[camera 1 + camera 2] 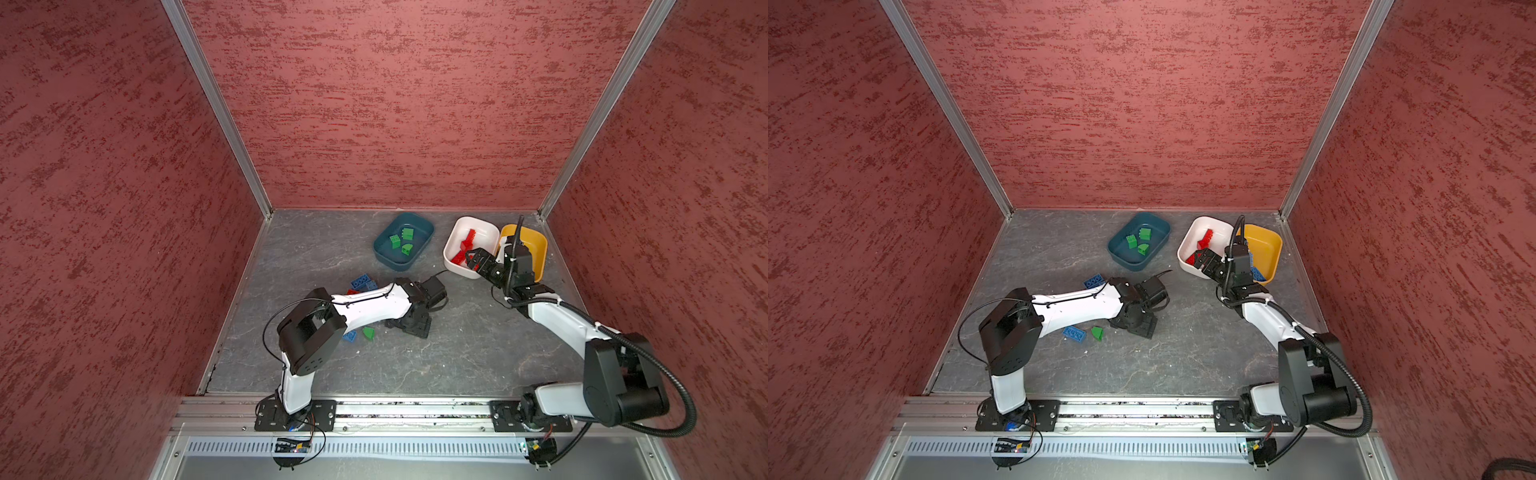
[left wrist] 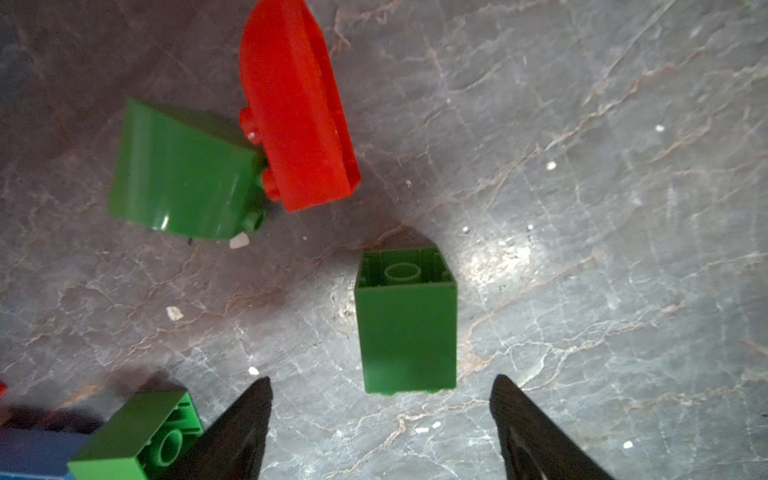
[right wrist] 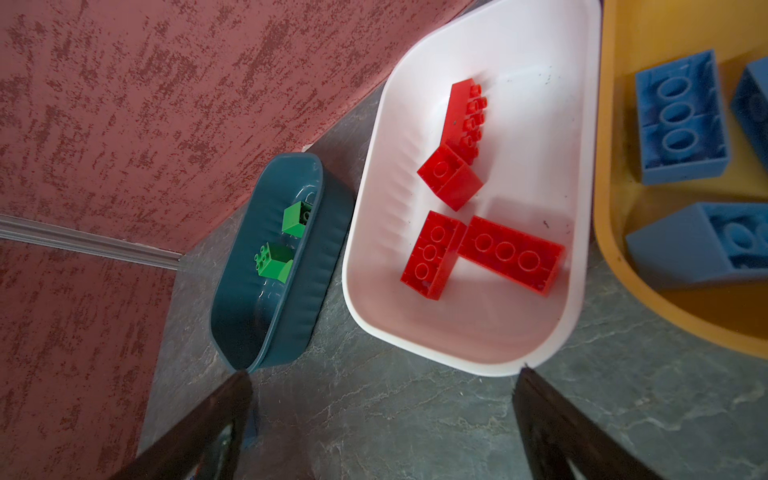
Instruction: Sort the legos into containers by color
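Across the grey marbled table (image 1: 457, 357), three tubs are being used as colour bins at the far edge. Green pieces are being gathered in the teal tub (image 3: 316, 266), red ones in the white tub (image 3: 519, 104) just beside it, and blue ones in the yellow tub (image 3: 615, 124), close against the white one. Over the near rim of the white tub the right gripper (image 3: 385, 372) is being held with its jaws spread wide and nothing between them. Nearer the middle of the table the left gripper (image 2: 381, 380) is being held low, its jaws also apart and empty, and a green square brick (image 2: 409, 332) is being framed just ahead of the fingertips. That brick is lying on its side, with its hollow underside turned away from the gripper. Loose pieces are being left around it: a red curved brick (image 2: 295, 116) touching a green curved brick (image 2: 178, 174), a second green brick (image 2: 137, 436) just beside one finger, and a blue brick (image 2: 33, 453) next to that. Each piece is being judged light, rigid and glossy, hence slippery on sloped or rounded faces. The square brick is best being taken across its two flat, parallel side walls, squarely and mid-height, so that twisting or squirting out is being avoided.
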You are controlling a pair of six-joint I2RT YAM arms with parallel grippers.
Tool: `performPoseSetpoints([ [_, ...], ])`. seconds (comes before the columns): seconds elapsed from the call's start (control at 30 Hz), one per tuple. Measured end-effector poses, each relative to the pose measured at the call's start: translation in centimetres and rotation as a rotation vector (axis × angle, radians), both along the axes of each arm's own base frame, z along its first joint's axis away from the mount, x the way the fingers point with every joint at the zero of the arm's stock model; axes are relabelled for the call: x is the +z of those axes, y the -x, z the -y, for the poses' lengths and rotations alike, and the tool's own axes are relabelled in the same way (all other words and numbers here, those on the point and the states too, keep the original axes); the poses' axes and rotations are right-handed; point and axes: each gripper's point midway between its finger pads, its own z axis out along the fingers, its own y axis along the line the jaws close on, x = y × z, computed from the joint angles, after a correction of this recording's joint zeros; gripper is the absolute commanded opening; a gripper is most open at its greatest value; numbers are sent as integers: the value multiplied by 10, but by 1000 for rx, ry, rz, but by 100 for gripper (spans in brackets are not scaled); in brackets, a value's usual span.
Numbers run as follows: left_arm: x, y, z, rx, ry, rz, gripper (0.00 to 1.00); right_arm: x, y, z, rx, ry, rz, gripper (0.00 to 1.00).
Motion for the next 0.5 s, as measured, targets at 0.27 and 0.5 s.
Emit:
performPoseSetpoints([
  [0.27,-12,-11,3,33,49,-34,66,0,0,-1,1,-2,-1,99],
  [0.5,-24,-2,7,8,27,-57,53,0,0,-2,3,-2,-1,99],
])
